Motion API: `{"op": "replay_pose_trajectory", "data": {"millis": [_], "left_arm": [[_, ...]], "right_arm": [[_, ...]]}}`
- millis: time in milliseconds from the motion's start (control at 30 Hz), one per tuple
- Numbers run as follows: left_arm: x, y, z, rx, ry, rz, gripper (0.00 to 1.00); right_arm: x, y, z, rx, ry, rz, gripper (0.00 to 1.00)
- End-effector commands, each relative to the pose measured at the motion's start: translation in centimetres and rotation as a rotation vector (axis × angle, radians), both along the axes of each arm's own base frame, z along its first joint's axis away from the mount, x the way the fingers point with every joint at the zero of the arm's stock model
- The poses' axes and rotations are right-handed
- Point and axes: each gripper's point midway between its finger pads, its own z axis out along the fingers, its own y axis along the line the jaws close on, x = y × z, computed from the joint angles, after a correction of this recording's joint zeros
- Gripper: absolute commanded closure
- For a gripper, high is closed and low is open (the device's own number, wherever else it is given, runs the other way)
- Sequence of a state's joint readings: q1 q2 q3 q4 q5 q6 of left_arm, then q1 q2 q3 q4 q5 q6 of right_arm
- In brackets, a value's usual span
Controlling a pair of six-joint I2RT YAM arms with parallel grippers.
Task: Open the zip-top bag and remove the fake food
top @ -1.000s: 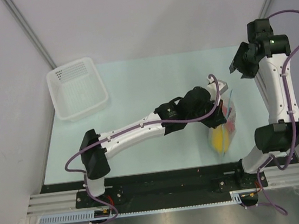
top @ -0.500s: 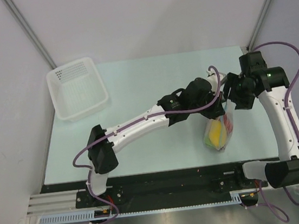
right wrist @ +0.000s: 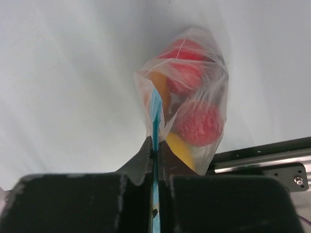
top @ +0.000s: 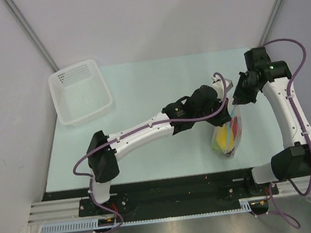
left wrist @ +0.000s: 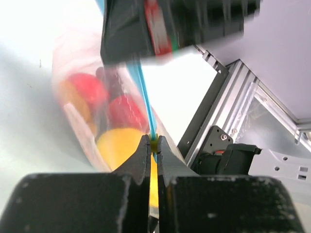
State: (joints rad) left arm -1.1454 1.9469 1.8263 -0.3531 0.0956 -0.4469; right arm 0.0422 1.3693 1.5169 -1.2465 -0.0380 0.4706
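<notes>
The zip-top bag (top: 228,137) hangs above the table's right side, clear and crinkly, with its blue zip strip (right wrist: 155,111) at the top. Inside it lies the fake food (right wrist: 199,121): red round fruits, a yellow piece (left wrist: 119,145) and an orange piece. My left gripper (left wrist: 153,144) is shut on the zip strip (left wrist: 144,97) at one spot. My right gripper (right wrist: 155,145) is shut on the same strip a little further along. In the top view both grippers, left (top: 226,106) and right (top: 237,99), meet at the bag's mouth.
A white perforated basket (top: 80,91) stands at the table's far left corner. The pale green table (top: 146,89) ends at a black rail (top: 169,182) along the near edge, close under the bag.
My right arm has swung in from the far right to the bag's mouth and its gripper has shut on the zip strip. The bag has shifted slightly with the left gripper.
</notes>
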Motion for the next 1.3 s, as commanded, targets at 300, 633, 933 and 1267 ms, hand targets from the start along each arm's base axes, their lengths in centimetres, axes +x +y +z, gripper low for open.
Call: {"op": "replay_pose_trajectory", "data": {"millis": [300,633,933,1267], "left_arm": [[-8.3,3.4,0.3,-0.023,0.083,-0.108,1.00],[-8.7,3.0,0.0,-0.037,0.121,-0.136,1.00],[-7.1,1.9,0.6,-0.048,0.124,-0.135,1.00],[-6.7,2.0,0.8,-0.059,0.137,-0.130,1.00]], "right_arm": [[7.1,-3.6,4.8,-0.149,-0.168,-0.060,1.00],[7.3,-2.8,3.0,-0.147,-0.111,-0.023,0.63],[2.5,-2.8,4.5,-0.118,-0.112,-0.036,0.15],[-2.1,-1.2,3.5,0.010,-0.120,-0.015,0.50]]}}
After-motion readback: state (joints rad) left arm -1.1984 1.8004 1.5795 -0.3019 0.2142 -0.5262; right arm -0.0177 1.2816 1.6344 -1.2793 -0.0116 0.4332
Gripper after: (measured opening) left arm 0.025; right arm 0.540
